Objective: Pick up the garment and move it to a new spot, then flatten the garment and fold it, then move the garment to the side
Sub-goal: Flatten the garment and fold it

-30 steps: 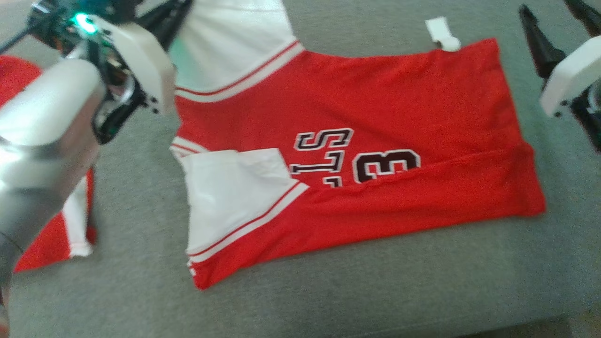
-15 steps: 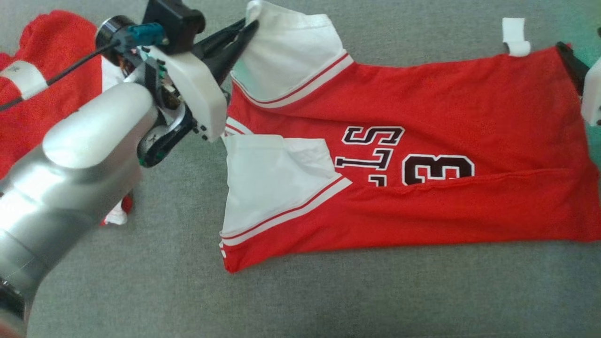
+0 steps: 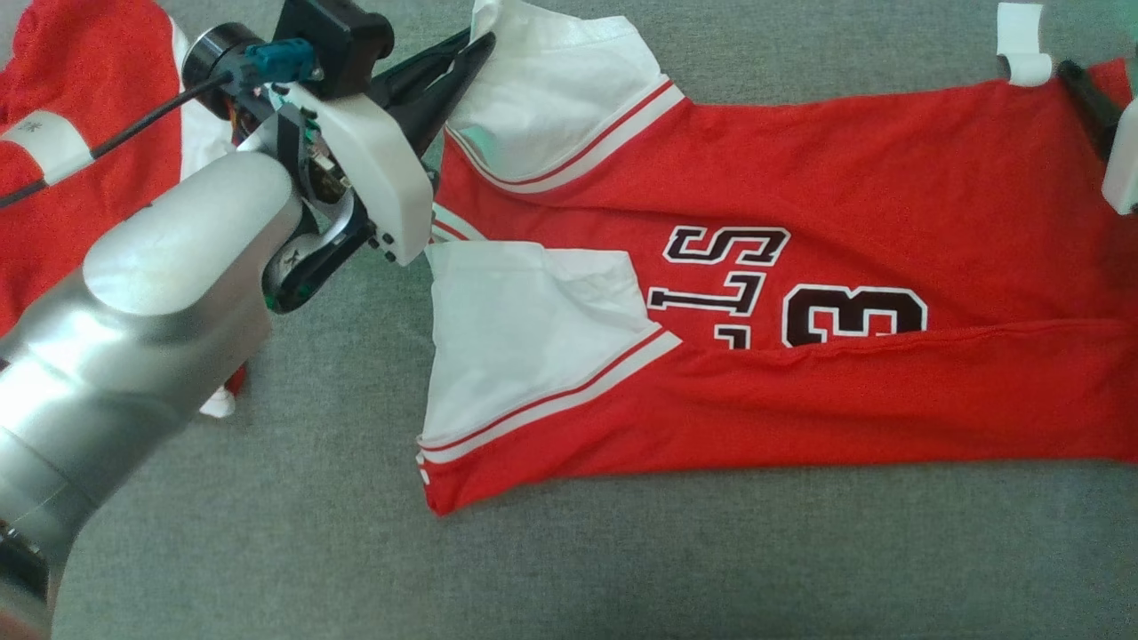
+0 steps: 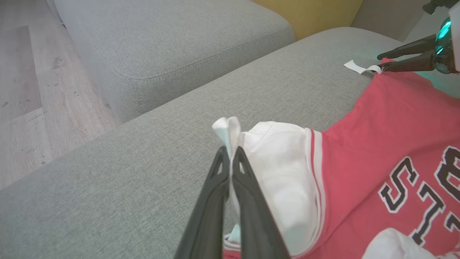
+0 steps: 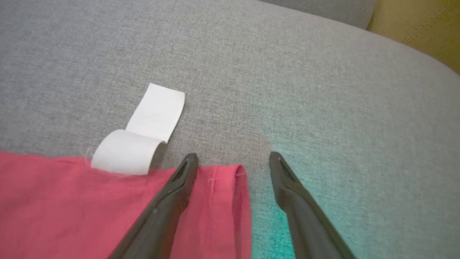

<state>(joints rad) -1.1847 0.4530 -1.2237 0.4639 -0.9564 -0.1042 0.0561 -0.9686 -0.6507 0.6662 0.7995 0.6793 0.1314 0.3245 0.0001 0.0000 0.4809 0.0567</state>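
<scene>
On grey sofa cushion (image 3: 267, 533), left claw (image 4: 230, 151) clamped white sleeve (image 3: 551, 98) of red jersey (image 3: 800, 178); right claw (image 5: 233, 158) stood wide open at hem corner (image 5: 222, 180).

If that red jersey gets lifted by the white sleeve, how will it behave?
Probably floppy: the jersey lies folded over itself on the cushion, so it should drape and sag. Likely light, since the left end effector holds the sleeve up by a thin pinch. That small grip might slip.
</scene>
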